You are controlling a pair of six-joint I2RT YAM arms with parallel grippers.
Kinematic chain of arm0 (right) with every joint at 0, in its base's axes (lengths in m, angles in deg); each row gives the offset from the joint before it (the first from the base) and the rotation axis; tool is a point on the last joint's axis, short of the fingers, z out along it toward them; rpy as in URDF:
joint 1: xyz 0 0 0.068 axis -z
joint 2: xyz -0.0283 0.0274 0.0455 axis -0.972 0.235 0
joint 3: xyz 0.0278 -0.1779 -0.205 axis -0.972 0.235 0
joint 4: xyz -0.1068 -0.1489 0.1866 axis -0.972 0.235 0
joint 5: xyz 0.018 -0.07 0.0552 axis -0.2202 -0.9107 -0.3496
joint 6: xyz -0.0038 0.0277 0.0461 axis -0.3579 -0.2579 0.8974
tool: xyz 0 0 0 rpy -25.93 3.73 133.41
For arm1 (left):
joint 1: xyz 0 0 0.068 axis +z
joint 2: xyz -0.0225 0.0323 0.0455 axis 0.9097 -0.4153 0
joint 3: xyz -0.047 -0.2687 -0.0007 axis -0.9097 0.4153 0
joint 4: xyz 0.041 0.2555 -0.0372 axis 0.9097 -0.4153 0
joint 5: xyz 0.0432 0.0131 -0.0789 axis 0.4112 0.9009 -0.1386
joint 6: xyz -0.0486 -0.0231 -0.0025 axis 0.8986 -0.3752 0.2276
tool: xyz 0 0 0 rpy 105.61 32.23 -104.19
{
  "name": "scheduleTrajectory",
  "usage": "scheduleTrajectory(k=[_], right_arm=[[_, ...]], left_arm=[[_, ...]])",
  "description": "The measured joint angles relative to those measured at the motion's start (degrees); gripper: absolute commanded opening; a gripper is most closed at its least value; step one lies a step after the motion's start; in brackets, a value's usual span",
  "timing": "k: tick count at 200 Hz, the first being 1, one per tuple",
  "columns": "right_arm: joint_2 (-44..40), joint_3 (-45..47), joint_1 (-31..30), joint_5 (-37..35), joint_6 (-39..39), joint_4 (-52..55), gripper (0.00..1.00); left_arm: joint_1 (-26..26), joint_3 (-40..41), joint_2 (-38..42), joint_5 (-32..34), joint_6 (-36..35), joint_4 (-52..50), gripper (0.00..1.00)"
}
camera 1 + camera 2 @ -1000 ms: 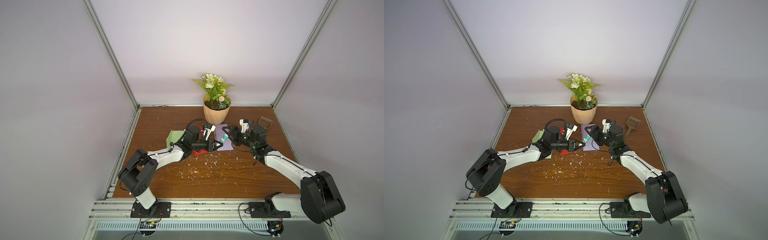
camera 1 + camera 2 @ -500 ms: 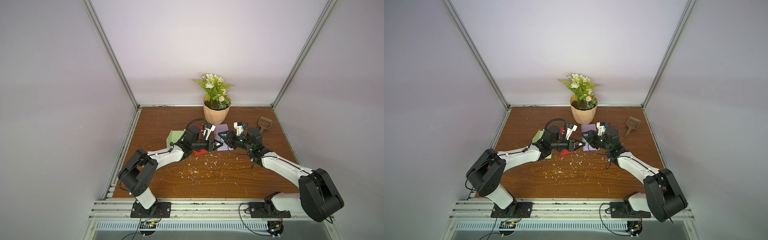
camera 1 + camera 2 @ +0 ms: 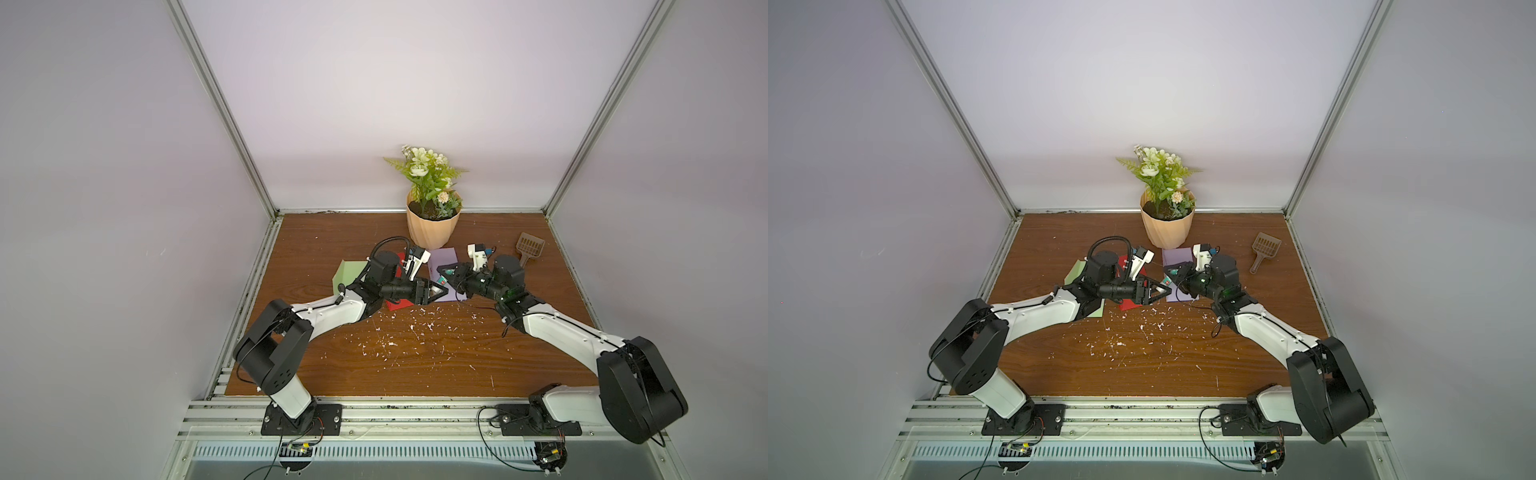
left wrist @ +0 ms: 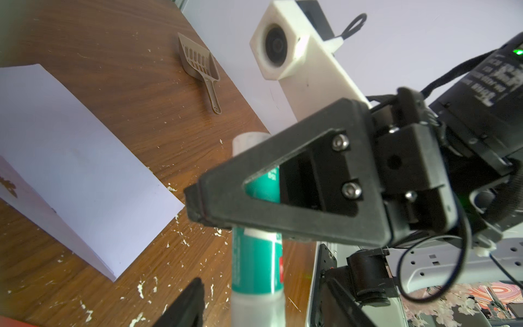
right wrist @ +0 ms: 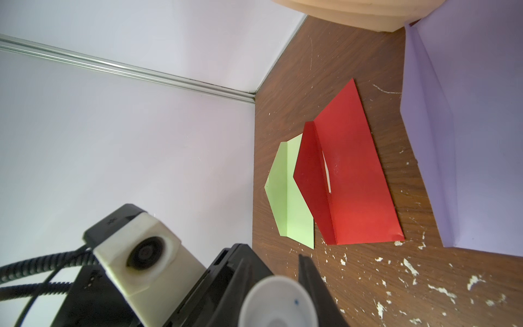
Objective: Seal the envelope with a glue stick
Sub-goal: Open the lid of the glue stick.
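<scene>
Three paper envelopes lie on the brown wood-grain bench (image 3: pixel 415 365), all nearer the robot than the peach ribbed plant pot (image 3: pixel 432 228). Furthest left of the pot is the pale green envelope (image 3: pixel 347 274). Just beside it is the red envelope (image 5: pixel 353 184), with its flap raised.

The left pincer (image 3: pixel 1165 291) hovers in front of the pot, a little to its left, with its black fingers (image 4: pixel 186 303) spread. In the left wrist view one finger stands clear of the tube, with bare bench between them.

Just right of that pincer, in front of the pot, is the glue stick (image 4: pixel 256 269). It is a short white tube wrapped in a teal-green label with a small red patch, and whitish at both ends. Its white lettering is too blurred to read.

The right pincer (image 4: pixel 203 206) is pressed together on the tube's middle. In both top views it holds the tube above the lilac envelope (image 4: pixel 70 170), which lies directly in front of the pot. White print on the right arm's black motor housing (image 4: pixel 486 79) is equally illegible.

Right of the pot, near the side wall, lies a brown slotted plastic scoop (image 3: pixel 530 249). White flecks (image 3: pixel 415 332) litter the bench nearer the robot.
</scene>
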Motion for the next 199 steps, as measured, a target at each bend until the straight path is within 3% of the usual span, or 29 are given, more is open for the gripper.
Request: scheduleTrajectory(k=[13, 34, 89, 127, 154, 199], right_arm=[[0.1, 0.0, 0.0, 0.0, 0.2, -0.3, 0.0], [0.1, 0.0, 0.0, 0.0, 0.4, -0.3, 0.0], [0.5, 0.0, 0.0, 0.0, 0.9, -0.9, 0.0], [0.8, 0.0, 0.0, 0.6, 1.7, -2.1, 0.0], [1.2, 0.0, 0.1, 0.6, 1.7, -2.1, 0.0], [1.8, 0.0, 2.1, 1.5, 1.8, -2.3, 0.0]], left_arm=[[0.1, 0.3, 0.7, -0.3, -0.3, -0.1, 0.63], [0.4, 1.0, 1.0, -1.0, -0.2, 0.3, 0.49], [0.5, 1.4, -0.2, -2.5, 1.1, 2.8, 0.46], [0.7, 1.4, -0.8, -2.2, 2.0, 3.2, 0.21], [0.7, 1.4, -1.0, -2.1, 2.2, 3.1, 0.14], [0.5, 1.4, -1.0, -1.8, 2.1, 3.0, 0.12]])
